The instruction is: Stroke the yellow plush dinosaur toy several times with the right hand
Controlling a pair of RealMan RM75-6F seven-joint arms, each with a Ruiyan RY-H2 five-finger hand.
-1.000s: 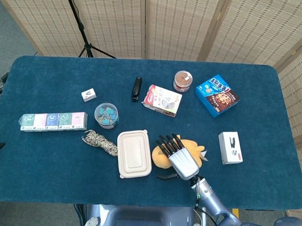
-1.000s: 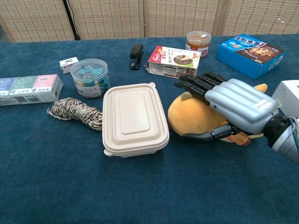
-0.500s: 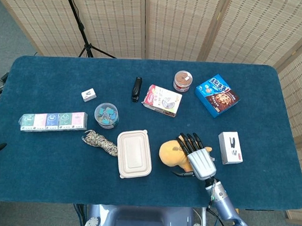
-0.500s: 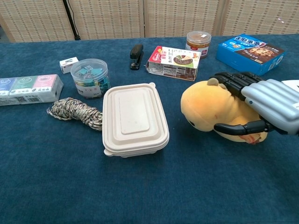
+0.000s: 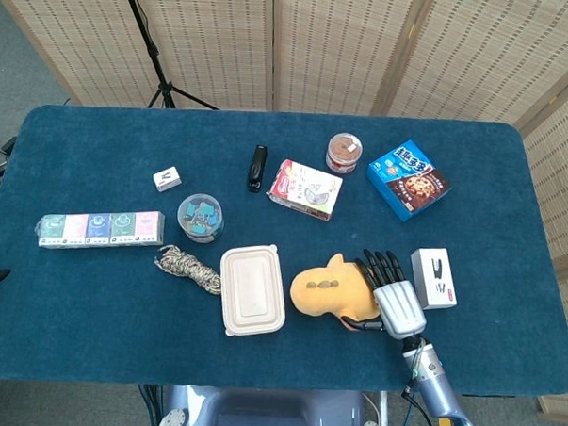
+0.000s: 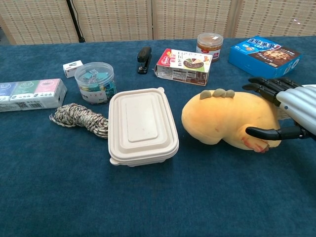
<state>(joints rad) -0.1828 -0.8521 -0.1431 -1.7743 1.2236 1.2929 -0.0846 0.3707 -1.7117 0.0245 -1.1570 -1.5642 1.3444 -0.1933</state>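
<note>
Yellow plush dinosaur toy: lies on its side near the front edge of the bench, right of centre, long axis running left to right. The rounded end points toward the beige lidded container, which sits just beside it; the far end, with a pinkish foot showing in the chest view, points toward the right hand. Soft, plump body in warm yellow-orange, with a short row of tan-grey bumps along the upper ridge.

Right hand: at the toy's right end, dark fingers spread and extended over the tail region, thumb low beside the foot. Holding nothing. Whether the fingers touch the plush or hang just off it cannot be told. The toy lies to the hand's left, so a stroke would likely run along the long axis from this end toward the container. This is the nearer hand by far.

Left hand: only a dark fingertip seen, at the head view's left edge.

Surroundings, outward: white box just right of the hand; coiled rope left of the container; clear tub of clips; row of tissue packs at far left; small white item; black stapler; red-and-white carton; brown-lidded jar; blue cookie box.
</note>
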